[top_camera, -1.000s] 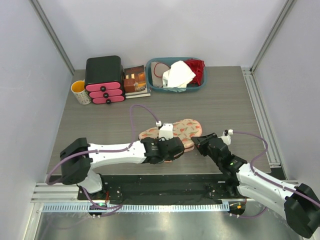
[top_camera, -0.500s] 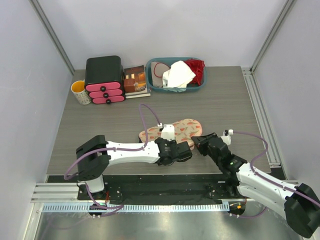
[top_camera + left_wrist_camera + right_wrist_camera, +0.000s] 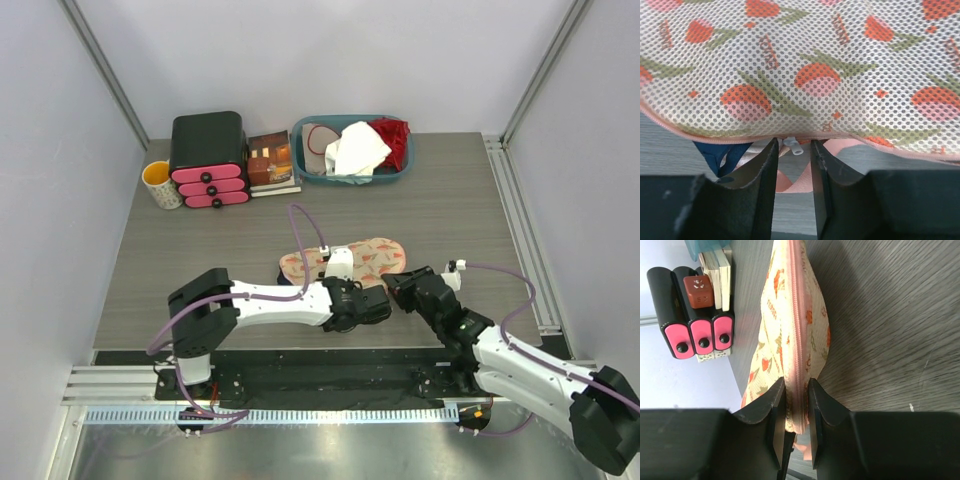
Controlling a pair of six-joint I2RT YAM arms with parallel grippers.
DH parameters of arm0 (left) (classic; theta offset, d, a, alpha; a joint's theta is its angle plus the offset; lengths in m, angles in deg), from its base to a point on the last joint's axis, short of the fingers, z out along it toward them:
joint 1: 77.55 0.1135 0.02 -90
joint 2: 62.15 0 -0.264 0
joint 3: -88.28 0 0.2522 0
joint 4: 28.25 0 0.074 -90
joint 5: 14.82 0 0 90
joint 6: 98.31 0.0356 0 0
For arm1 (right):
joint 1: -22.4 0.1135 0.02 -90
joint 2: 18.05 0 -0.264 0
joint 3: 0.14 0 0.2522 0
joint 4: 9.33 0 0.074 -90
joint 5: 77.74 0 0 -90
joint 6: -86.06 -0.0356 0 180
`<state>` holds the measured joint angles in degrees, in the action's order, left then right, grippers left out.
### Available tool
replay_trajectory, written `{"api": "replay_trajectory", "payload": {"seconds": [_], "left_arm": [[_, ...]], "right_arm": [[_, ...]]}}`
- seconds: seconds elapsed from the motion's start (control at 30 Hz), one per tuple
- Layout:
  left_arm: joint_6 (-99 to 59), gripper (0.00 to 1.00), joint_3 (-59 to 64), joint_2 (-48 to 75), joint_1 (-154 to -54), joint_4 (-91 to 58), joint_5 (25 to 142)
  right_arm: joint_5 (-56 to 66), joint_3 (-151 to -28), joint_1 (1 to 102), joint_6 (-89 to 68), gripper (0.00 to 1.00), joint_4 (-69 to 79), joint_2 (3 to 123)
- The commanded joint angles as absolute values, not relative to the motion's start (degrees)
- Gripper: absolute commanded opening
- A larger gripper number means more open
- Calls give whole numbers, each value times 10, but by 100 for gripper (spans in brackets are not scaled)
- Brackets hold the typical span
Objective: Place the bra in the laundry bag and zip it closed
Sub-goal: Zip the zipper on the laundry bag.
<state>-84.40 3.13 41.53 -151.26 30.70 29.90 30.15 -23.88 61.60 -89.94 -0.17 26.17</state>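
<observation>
Pink-trimmed laundry bag [image 3: 365, 255] near table [image 3: 450, 200] edge

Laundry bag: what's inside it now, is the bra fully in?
Through the laundry bag mesh nothing of its contents shows. A navy bit of the bra pokes out under the zipper edge; the rest is covered by the printed fabric.

Quantities: one laundry bag [image 3: 345, 260], one bra [image 3: 720, 152], one basket [image 3: 340, 180], one mug [image 3: 160, 185], one drawer unit [image 3: 208, 138] with three pink drawers [image 3: 210, 186], one left end effector [image 3: 792, 150], one right end effector [image 3: 796, 385]
</observation>
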Motion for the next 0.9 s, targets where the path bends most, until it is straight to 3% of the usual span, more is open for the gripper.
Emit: {"api": "replay_trajectory", "payload": {"seconds": [0.0, 0.43, 0.87], "left_arm": [[-871, 28, -16, 457, -1511, 353, 217], [-869, 0, -19, 450, -1513, 391, 173], [-751, 0, 108, 327, -1512, 294, 210]], "right_arm": [[313, -263, 620, -913, 28, -11, 245], [319, -251, 623, -917, 27, 20, 206], [346, -247, 607, -848, 22, 102, 151]]}}
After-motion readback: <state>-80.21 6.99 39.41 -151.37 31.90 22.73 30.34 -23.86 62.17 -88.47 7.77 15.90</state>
